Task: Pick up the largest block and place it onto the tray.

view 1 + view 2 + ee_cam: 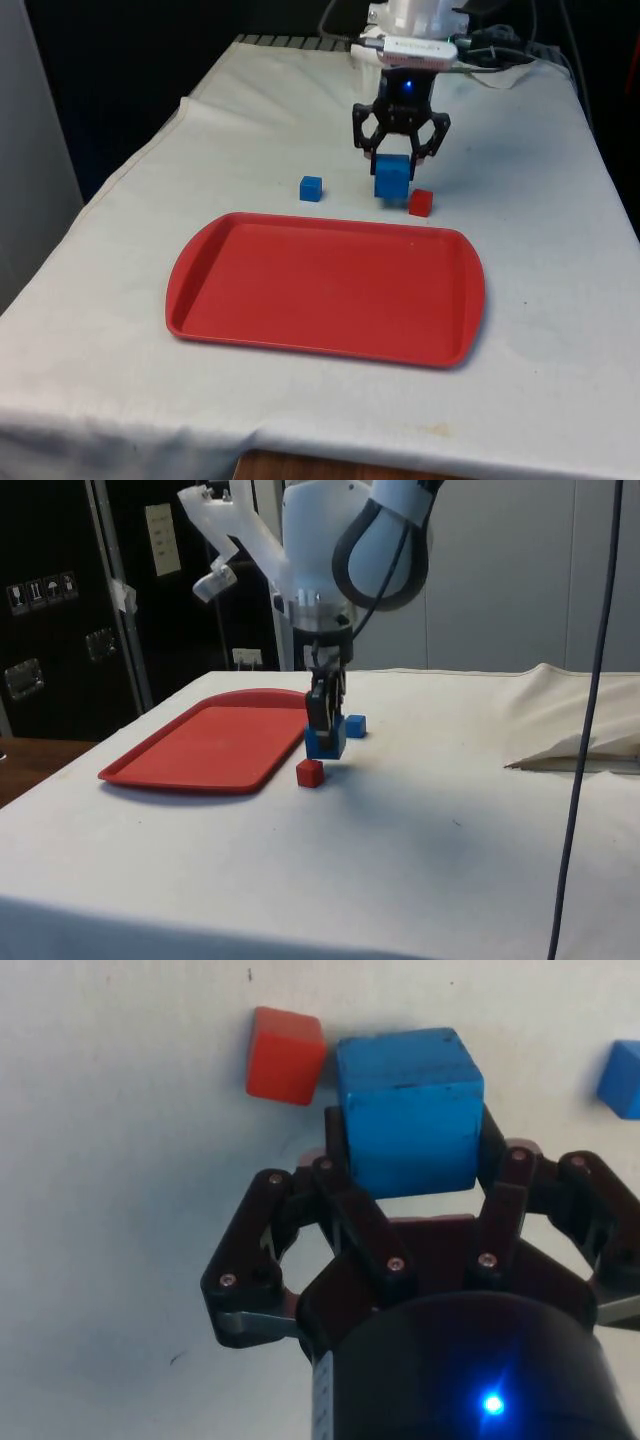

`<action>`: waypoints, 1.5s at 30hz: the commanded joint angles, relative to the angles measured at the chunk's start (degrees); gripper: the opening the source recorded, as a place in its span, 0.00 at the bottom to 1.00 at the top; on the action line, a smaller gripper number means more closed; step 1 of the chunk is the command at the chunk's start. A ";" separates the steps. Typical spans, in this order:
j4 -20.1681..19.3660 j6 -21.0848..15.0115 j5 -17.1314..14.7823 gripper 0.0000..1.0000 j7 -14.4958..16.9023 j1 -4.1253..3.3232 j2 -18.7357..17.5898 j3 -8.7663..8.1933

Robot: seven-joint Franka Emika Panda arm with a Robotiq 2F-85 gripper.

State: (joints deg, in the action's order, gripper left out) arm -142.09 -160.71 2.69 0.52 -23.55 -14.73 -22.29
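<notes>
My gripper (396, 160) is shut on the large blue block (392, 180), just behind the far rim of the red tray (185, 290). In the side view the large blue block (326, 744) hangs a little above the cloth between the black fingers of my gripper (325, 725). In the wrist view my gripper (410, 1140) clamps the large blue block (408, 1100) on two opposite faces. A small red block (421, 203) lies close beside it, toward the front view's right. A small blue block (311, 188) sits further toward the front view's left.
The tray (200, 745) is flat with a low rim and has nothing on it. Folded cloth and cables (500, 55) lie near the robot's base. The small red block (310, 773) sits just outside the tray's edge, below the held block.
</notes>
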 commanded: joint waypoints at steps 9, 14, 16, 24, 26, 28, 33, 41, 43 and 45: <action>1.72 4.47 1.26 0.03 -0.34 -0.17 3.21 -1.09; 3.09 6.30 1.09 0.03 0.00 0.00 3.95 -1.26; 4.58 7.62 0.69 0.03 0.52 0.11 3.95 -1.38; 9.11 10.71 -0.06 0.03 1.26 0.40 2.92 -1.55; 10.43 11.46 -0.17 0.03 1.38 0.52 2.41 -1.60; 11.57 12.03 -0.23 0.03 1.43 0.57 1.95 -1.60; 14.78 13.41 -0.52 0.03 1.55 0.69 0.34 -1.72; 19.65 14.67 -1.20 0.03 1.95 1.09 -3.04 -1.95; 20.63 14.84 -1.26 0.03 2.01 1.20 -3.72 -2.01; 21.72 14.95 -1.43 0.03 2.18 1.43 -4.64 -2.06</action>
State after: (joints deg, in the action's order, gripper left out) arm -120.66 -146.28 2.29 1.72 -22.69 -19.31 -24.92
